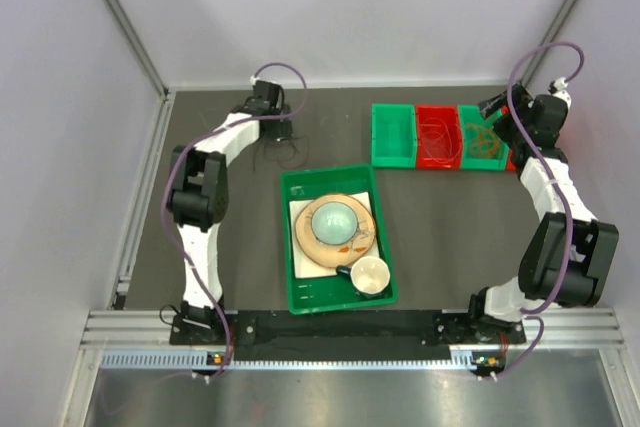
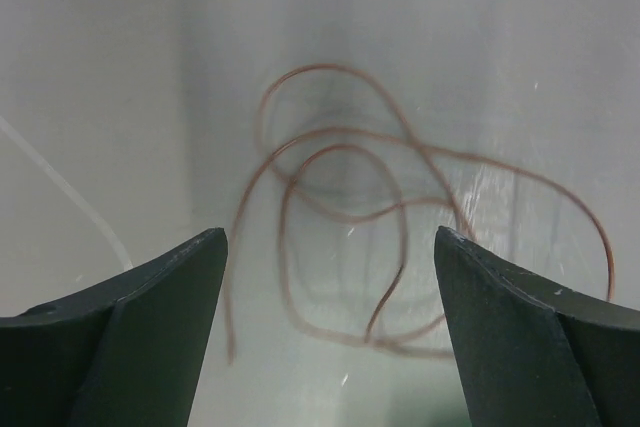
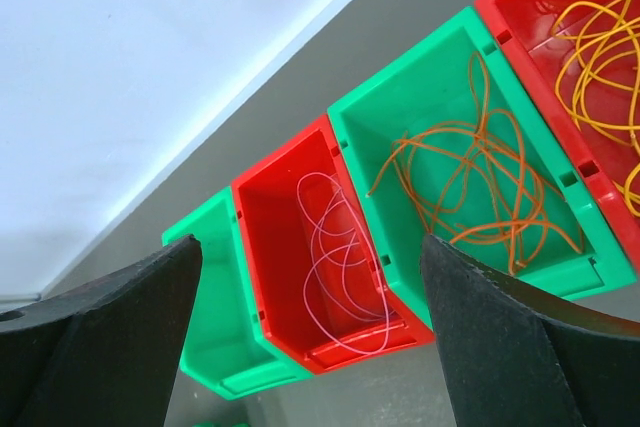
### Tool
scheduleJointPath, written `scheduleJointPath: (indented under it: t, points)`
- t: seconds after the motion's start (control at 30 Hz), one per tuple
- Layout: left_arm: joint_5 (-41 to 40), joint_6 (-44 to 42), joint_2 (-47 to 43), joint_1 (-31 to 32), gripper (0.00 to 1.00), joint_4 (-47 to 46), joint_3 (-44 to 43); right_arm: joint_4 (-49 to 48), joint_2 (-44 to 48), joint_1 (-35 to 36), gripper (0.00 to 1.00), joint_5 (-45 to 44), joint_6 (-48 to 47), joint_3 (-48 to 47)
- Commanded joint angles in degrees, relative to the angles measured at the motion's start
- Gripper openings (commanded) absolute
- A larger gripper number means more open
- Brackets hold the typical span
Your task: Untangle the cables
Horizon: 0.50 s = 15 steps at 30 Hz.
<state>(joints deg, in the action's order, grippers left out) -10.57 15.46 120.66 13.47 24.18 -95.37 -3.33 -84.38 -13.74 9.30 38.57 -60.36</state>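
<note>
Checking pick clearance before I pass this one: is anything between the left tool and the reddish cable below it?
Nothing visible. The left tool hangs open over the reddish cable, which lies in loose loops on the table, between the two fingers in the wrist view. No other object covers it.

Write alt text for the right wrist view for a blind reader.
Four bins stand in a row on a grey table: an empty-looking green bin, a red bin with a pale pink cable, a second green bin with orange cables, a second red bin with yellow cables. The right gripper stands open in front.
</note>
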Motion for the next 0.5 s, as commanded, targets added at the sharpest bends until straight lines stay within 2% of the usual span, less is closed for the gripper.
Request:
scheduleJointPath:
  t: [0.0,0.17,0.27,0.4,0.43,0.47]
  points:
    - [-10.0,0.3,5.9,3.1,0.89,5.3,-6.9,-1.8,2.1,-0.7,0.89,1.8,-0.9,0.9]
    - [-8.0,2.0,9.1,3.9,0.89,4.3,-7.9,-1.9,2.4,-0.7,0.89,2.0,-1.1,2.0]
    - [-7.1,3.1,11.1,4.2,0.83,4.3,-8.8,-2.4,2.6,-0.7,0.89,2.5,-1.0,2.6]
    - [-5.2,4.1,13.3,4.2,0.49,5.1,-10.6,-2.7,2.9,-0.7,0.89,3.3,-0.5,3.2]
    - [-5.0,4.3,13.5,4.2,0.26,5.3,-10.7,-2.8,3.3,-0.8,0.89,3.2,-0.5,3.3]
    - [-4.7,4.5,13.5,4.2,0.16,5.4,-11.0,-2.8,3.5,-0.7,0.89,3.1,-0.5,3.7]
